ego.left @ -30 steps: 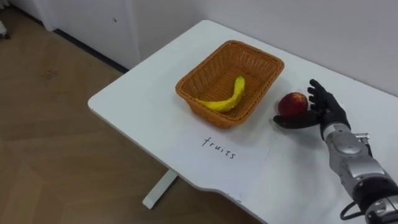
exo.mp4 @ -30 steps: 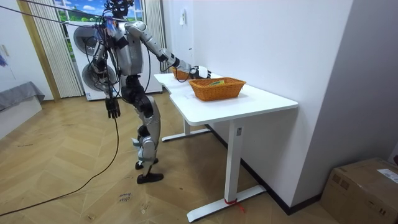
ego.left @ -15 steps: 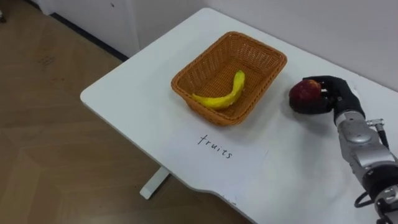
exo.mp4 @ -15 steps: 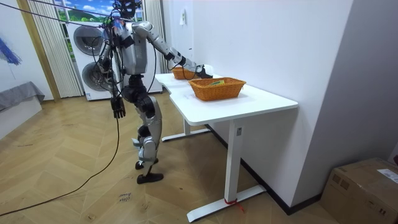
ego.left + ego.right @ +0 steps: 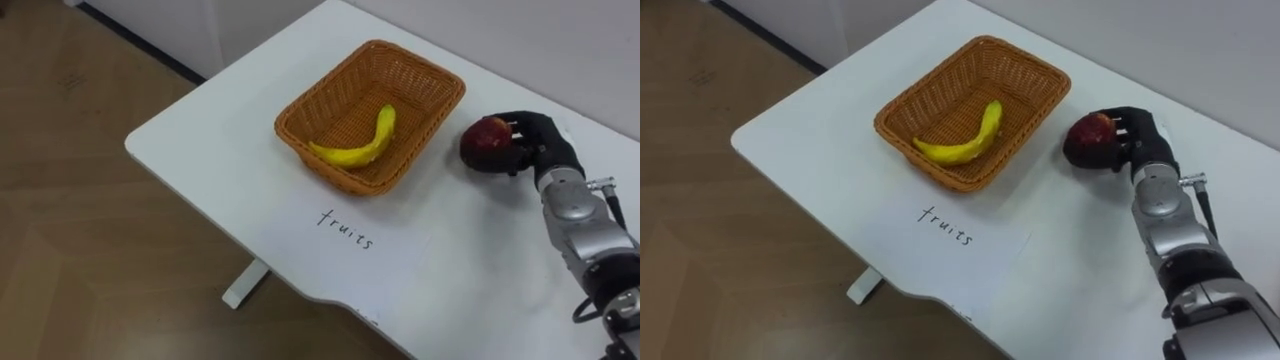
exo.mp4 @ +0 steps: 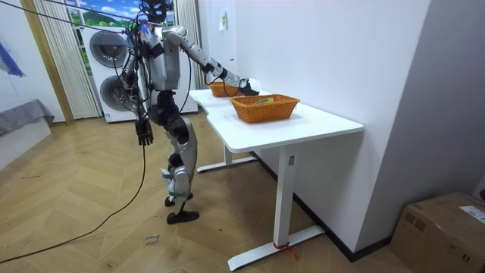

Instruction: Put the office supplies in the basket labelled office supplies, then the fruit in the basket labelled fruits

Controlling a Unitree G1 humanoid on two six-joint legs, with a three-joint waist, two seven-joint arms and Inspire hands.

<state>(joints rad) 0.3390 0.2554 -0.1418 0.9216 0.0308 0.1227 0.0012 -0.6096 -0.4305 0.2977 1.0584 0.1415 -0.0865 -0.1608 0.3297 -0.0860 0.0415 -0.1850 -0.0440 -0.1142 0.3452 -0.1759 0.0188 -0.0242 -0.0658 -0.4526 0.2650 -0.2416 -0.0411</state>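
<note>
Left eye view shows you the right hand [image 5: 537, 143] with its fingers curled round the red apple [image 5: 485, 141], just beside the right rim of the wicker basket [image 5: 335, 105] on the white counter [image 5: 200, 150]. A banana [image 5: 360, 153] lies in that basket. In the room view, your left hand [image 6: 142, 133] hangs by the robot's hip.

A red apple [image 5: 486, 142] sits in the curled fingers of the right hand [image 5: 545, 145], just right of the wicker basket [image 5: 420, 85] and near its far corner. A yellow banana [image 5: 362, 148] lies curved on that basket's floor. The basket stands on the white surface [image 5: 220, 150]. A second basket [image 6: 265, 108] stands well apart, its contents too small to tell.
</note>
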